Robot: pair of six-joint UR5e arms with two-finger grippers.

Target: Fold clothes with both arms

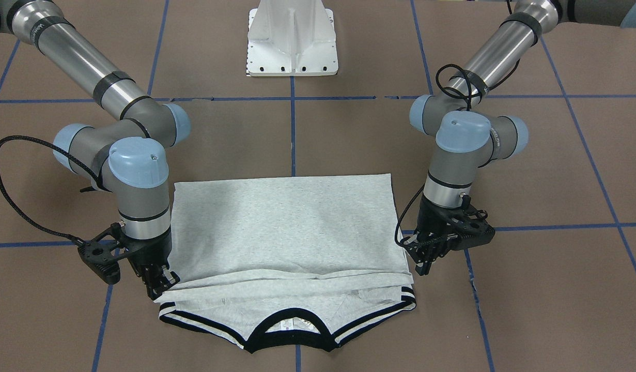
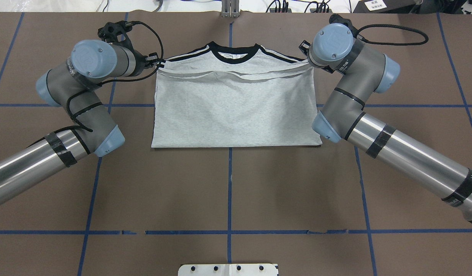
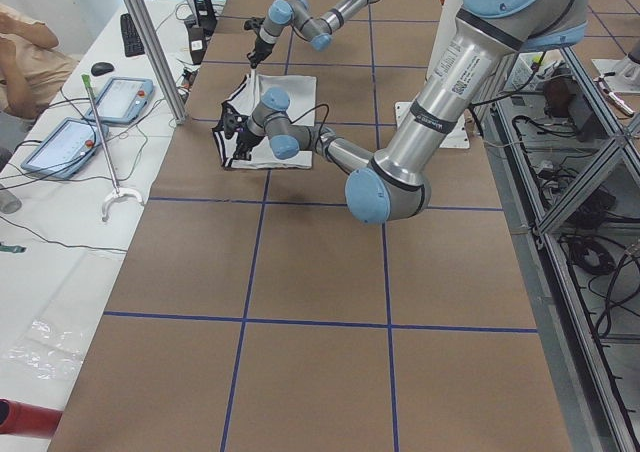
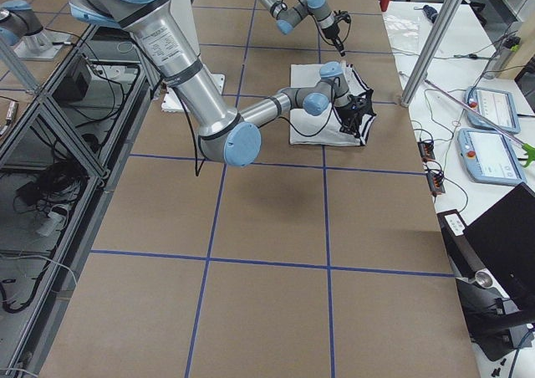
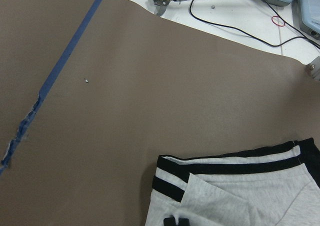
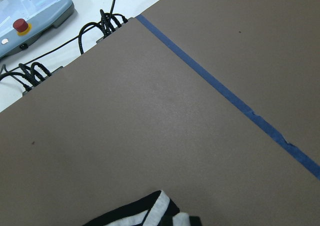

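**Beside the collar, two grippers sit at the corners of a half-folded shirt**

Front-facing view: the T-shirt [image 1: 281, 227] lies flat on the brown table [image 1: 348, 144]. Its lower part is doubled over, and the free edge stops just short of the collar [image 1: 292, 348]. The right gripper [image 1: 160, 283] touches that edge's corner on one side of the collar. The left gripper [image 1: 423, 264] stands just beside the corner on the other side.

Overhead view: both wrists hide the fingers. The free edge runs between them near the collar [image 2: 234, 48] with a thin shadow under it, so it may be slightly raised.

Side views: the shirt and grippers are too small to judge any grip.

Left wrist view: two fingertips [image 5: 168, 219] stand close together above the grey cloth, next to the striped sleeve [image 5: 225, 163]. I read this as an empty gripper starting to open.

Right wrist view: only a sliver of black finger shows beside the other sleeve's stripes [image 6: 150, 215]. I cannot tell whether that gripper is clenched or released.

The shirt looks like a light, limp knit that will sag between two holds, and its layers are likely to slide over each other. For the next fold, each gripper would best take hold at an outer corner away from the collar, pinching both layers together.
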